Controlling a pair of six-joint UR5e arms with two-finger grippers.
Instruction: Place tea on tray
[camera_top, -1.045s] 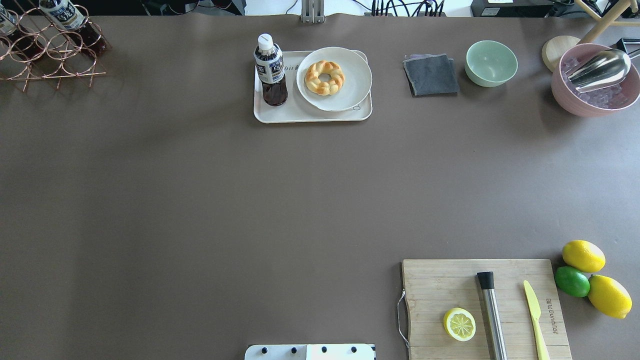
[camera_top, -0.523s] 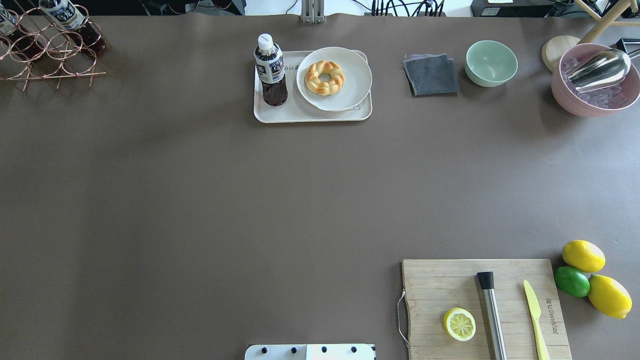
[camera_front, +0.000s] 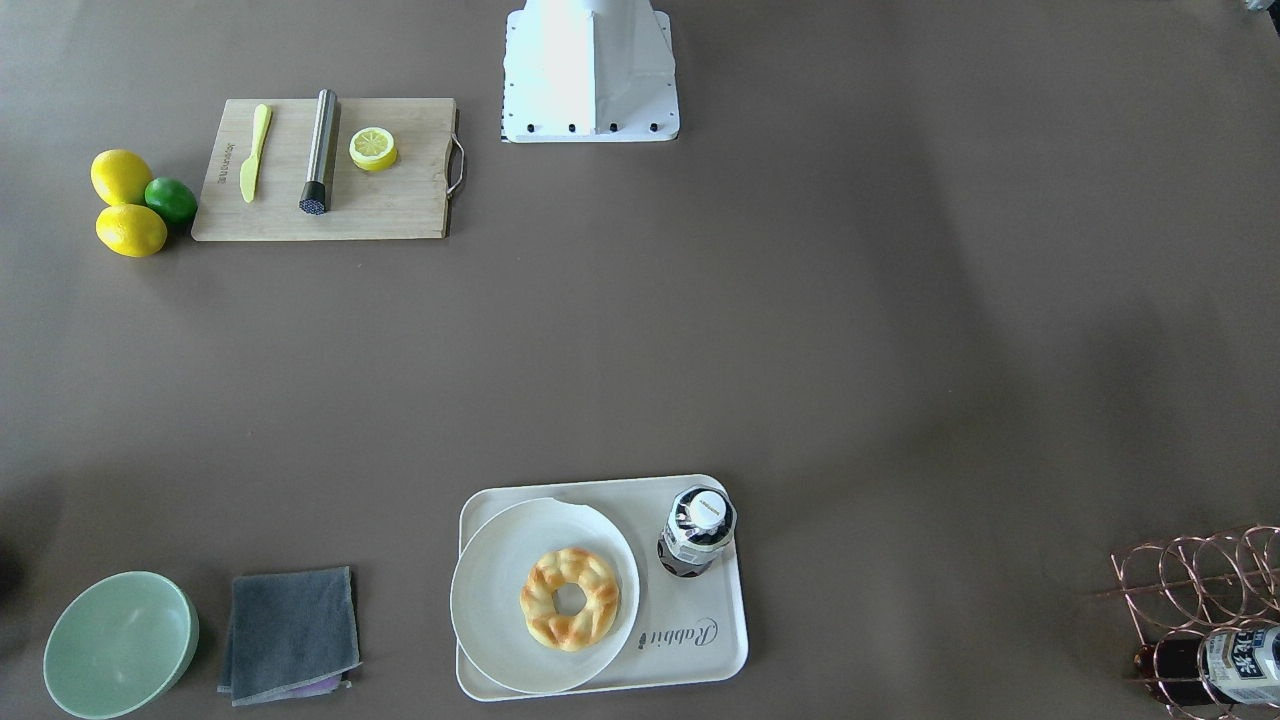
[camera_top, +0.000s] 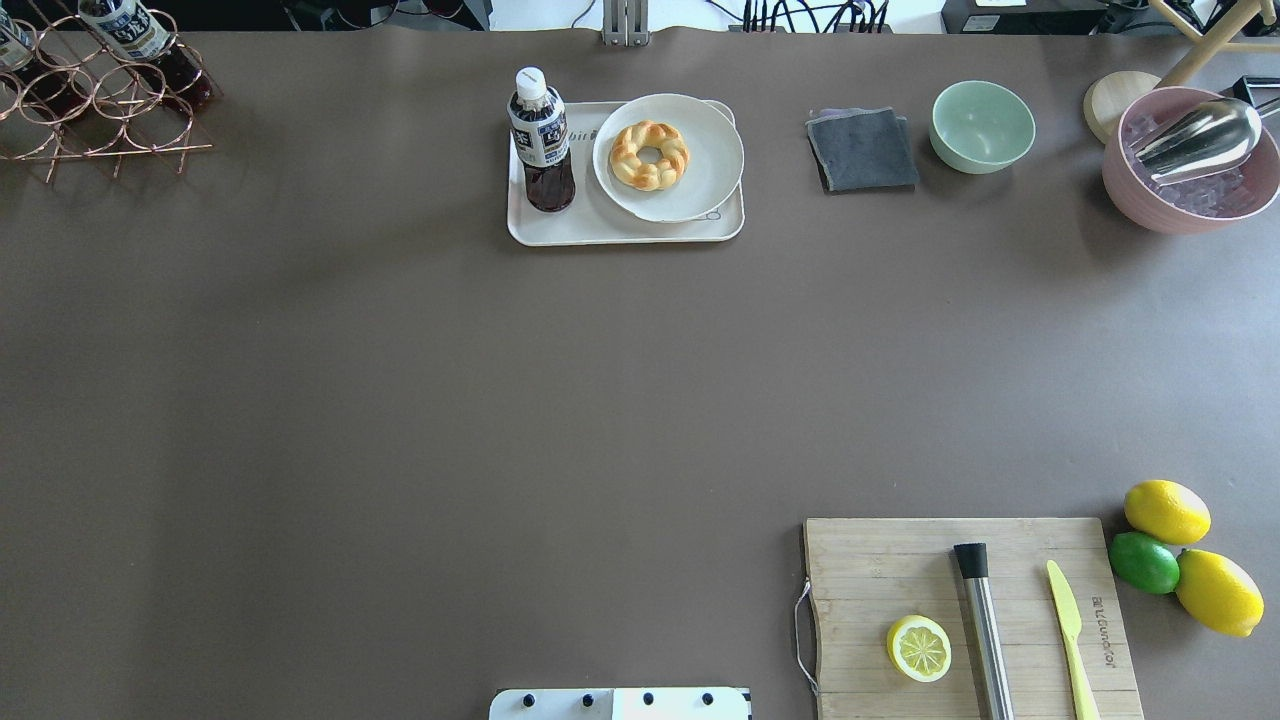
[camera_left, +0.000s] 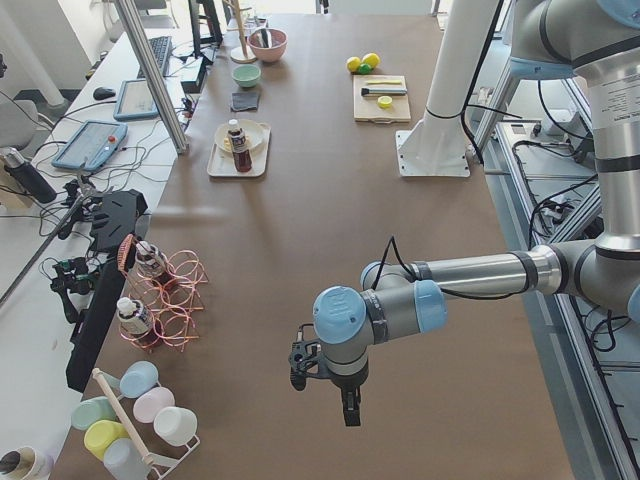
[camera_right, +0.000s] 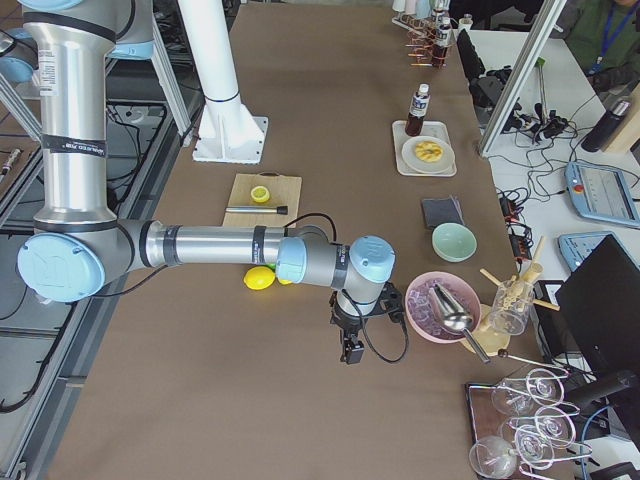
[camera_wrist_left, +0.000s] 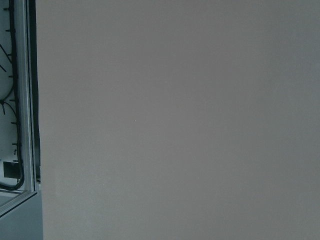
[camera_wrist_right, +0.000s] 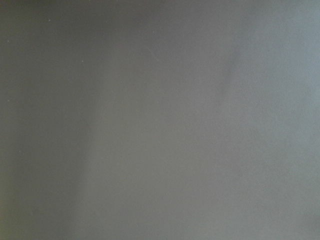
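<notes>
The tea bottle (camera_top: 541, 140), dark liquid with a white cap, stands upright on the left part of the cream tray (camera_top: 560, 228) at the table's far middle. Both also show in the front view, the bottle (camera_front: 696, 530) on the tray (camera_front: 700, 650) lettered "Rabbit". Neither gripper shows in the overhead or front view. My left gripper (camera_left: 350, 410) hangs over bare table far from the tray, and my right gripper (camera_right: 352, 352) hangs near the pink bowl. I cannot tell whether either is open or shut. The right wrist view shows only table surface, the left one also a metal frame with cables.
A round white plate (camera_top: 715, 175) with a braided donut (camera_top: 649, 154) sits on the tray. A copper wire rack (camera_top: 95, 100) holds more bottles at far left. A grey cloth (camera_top: 862, 150), green bowl (camera_top: 982, 126), pink ice bowl (camera_top: 1190, 165), cutting board (camera_top: 870, 580) and lemons (camera_top: 1167, 511) lie to the right.
</notes>
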